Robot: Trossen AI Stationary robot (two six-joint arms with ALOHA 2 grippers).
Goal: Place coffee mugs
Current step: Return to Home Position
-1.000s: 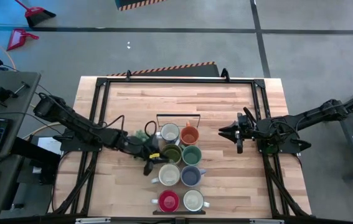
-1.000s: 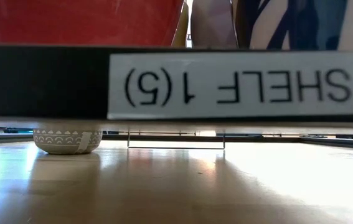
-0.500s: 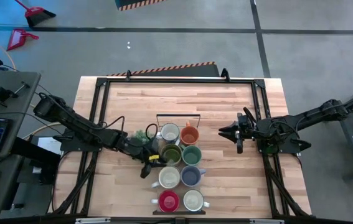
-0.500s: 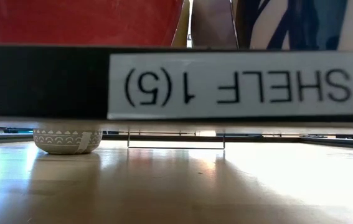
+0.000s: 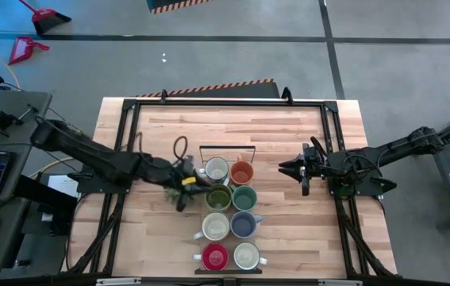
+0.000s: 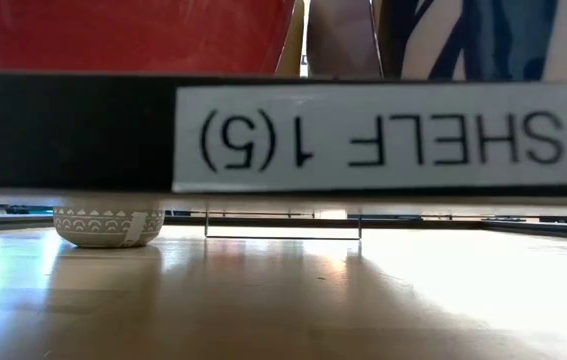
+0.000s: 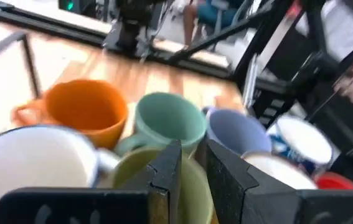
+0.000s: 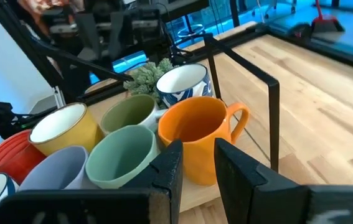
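Seen from above, eight coffee mugs (image 5: 244,197) stand upright in two close columns of four at the middle of the wooden table (image 5: 280,131). The left gripper (image 7: 192,163) hovers at 9 o'clock of the olive mug (image 5: 219,196), just beside it, its fingers a narrow slit apart and empty. The right gripper (image 8: 198,163) waits at 3 o'clock of the orange mug (image 5: 241,171), clear of it, likewise slightly parted and gripping nothing.
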